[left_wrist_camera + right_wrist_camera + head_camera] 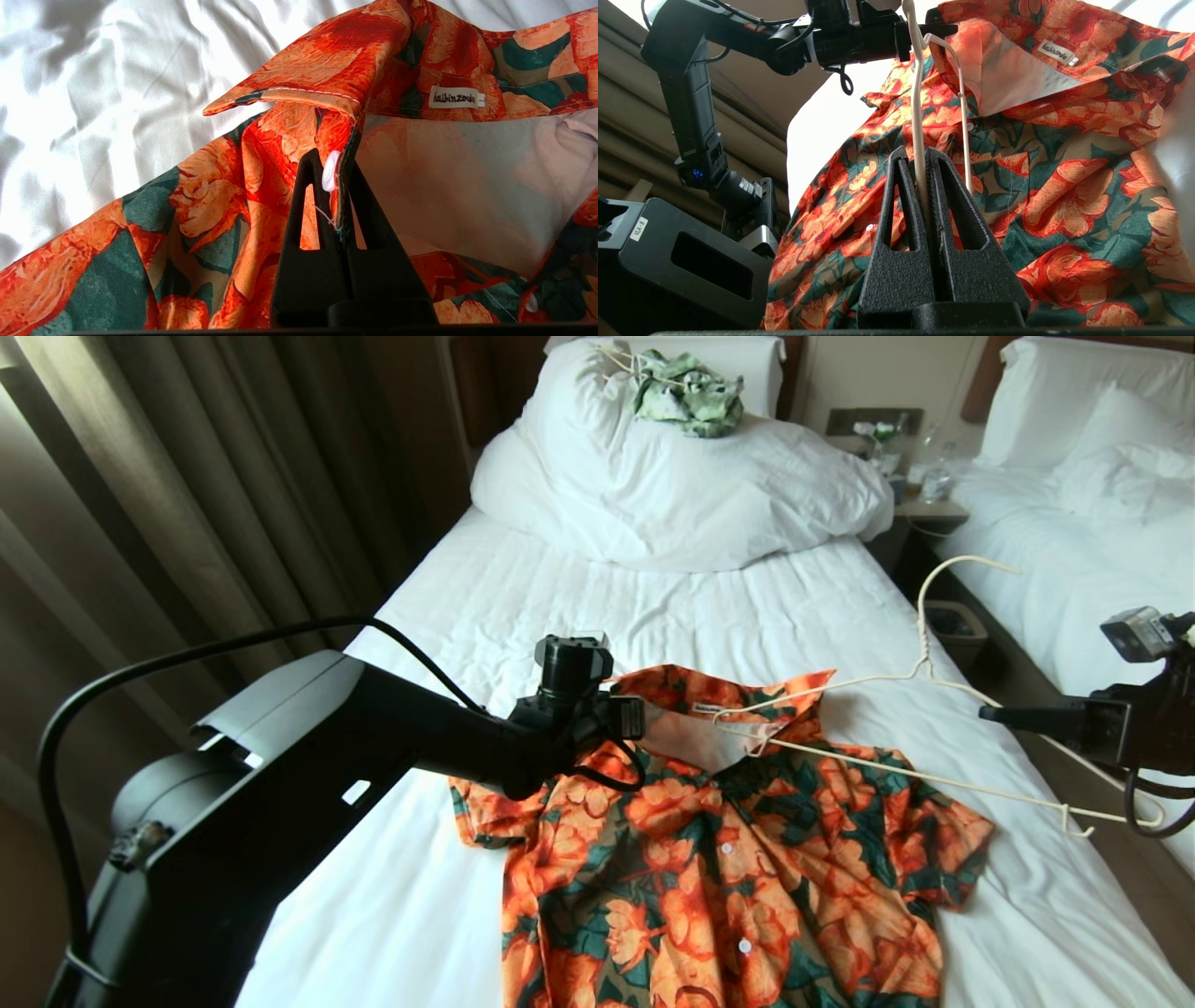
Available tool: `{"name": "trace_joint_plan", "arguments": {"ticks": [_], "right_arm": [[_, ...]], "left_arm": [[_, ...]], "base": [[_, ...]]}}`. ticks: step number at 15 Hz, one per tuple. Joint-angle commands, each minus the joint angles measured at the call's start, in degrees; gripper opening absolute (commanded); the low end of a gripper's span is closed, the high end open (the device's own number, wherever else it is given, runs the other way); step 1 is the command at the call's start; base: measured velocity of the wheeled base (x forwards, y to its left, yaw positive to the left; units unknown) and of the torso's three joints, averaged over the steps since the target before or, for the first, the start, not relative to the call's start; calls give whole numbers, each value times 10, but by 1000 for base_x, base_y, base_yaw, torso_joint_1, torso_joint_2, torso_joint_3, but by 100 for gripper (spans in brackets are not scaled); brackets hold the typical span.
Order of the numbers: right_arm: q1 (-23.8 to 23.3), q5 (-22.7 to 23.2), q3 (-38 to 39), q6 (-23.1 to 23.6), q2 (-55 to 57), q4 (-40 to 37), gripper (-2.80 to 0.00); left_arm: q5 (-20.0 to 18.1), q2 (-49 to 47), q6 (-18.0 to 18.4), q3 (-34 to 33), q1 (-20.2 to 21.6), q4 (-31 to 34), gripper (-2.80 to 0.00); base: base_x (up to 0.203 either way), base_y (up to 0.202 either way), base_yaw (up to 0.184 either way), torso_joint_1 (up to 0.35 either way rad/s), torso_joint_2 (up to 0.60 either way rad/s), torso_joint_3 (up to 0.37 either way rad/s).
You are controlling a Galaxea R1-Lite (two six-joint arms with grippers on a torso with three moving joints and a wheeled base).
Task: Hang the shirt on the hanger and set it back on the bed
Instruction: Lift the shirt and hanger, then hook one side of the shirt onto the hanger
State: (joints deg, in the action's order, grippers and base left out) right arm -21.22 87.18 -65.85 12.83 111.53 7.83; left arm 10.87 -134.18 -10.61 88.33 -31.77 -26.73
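The orange-flowered shirt (709, 859) lies front-up on the bed (579, 597), its collar lifted. My left gripper (638, 719) is shut on the shirt's front edge just below the collar, beside a white button (331, 170), and holds the neck open so the pale inside shows. At the bed's right side, my right gripper (986, 714) is shut on the cream wire hanger (934, 775). One end of the hanger reaches into the neck opening; its hook curves up toward the far side. In the right wrist view the hanger wire (917, 107) runs out from between the shut fingers (901, 186) over the shirt (1064, 186).
A bundled white duvet (672, 495) with a green-and-white garment (686, 392) on it lies at the head of the bed. A second bed (1074, 551), a nightstand (924, 504) and a bin (952, 625) stand to the right. Curtains (187, 476) hang left.
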Motion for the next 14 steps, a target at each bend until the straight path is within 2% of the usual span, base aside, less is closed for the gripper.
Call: {"name": "trace_joint_plan", "arguments": {"ticks": [1,3,6,14], "right_arm": [[5,5,-13,-2,31,0,-280],[5,5,-14,-3,34,0,-280],[6,5,-14,-3,34,0,-280],[19,5,-9,-3,60,25,-280]], "left_arm": [[4,9,0,-4,-11,-2,-280],[5,12,0,-4,-29,-1,-280],[30,13,2,2,-66,2,-280],[35,11,2,31,-128,15,-280]], "base": [[0,0,0,0,0,0],[0,0,0,0,0,0],[0,0,0,0,0,0],[0,0,0,0,0,0]]}}
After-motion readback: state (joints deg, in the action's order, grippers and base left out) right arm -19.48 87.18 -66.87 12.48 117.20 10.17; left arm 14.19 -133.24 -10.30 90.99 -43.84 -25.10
